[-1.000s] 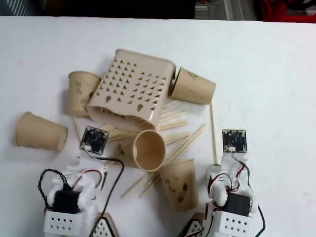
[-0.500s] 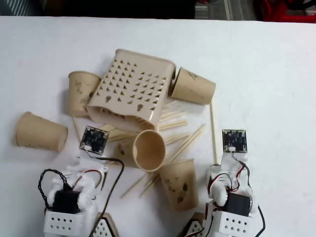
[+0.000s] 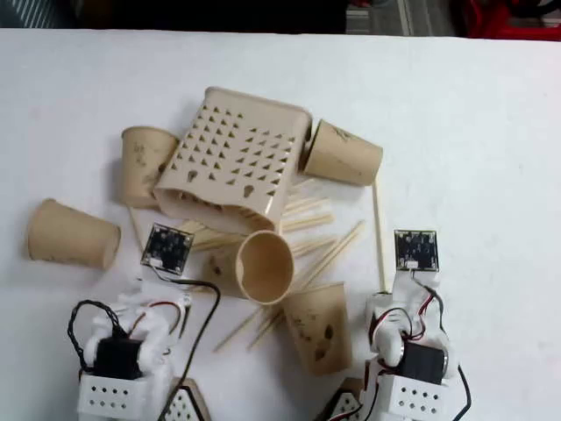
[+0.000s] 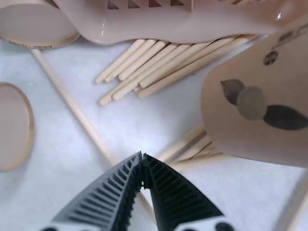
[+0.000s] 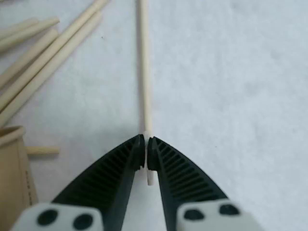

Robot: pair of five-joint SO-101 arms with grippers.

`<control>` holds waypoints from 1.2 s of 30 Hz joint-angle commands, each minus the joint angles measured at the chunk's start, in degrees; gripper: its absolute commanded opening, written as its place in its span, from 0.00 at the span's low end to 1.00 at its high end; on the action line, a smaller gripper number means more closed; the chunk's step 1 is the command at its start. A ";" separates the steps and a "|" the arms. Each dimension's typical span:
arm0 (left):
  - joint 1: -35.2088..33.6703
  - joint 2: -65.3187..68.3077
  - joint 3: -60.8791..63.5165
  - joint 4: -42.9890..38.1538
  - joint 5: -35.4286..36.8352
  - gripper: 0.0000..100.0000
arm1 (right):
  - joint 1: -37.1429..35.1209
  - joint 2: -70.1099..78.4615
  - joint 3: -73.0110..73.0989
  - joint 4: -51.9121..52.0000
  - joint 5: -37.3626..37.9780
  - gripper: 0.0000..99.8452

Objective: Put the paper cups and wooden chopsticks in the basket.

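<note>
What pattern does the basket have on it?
The beige basket has rows of small triangular cut-outs, clearest in the high view.

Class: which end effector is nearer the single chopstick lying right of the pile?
Right. The right end effector is directly over that chopstick's near end; the left end effector is off to its left, beside a printed cup.
</note>
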 commanded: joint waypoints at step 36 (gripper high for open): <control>-0.40 -0.13 -0.26 -0.09 -0.26 0.03 | -15.25 9.45 -41.49 0.04 16.88 0.09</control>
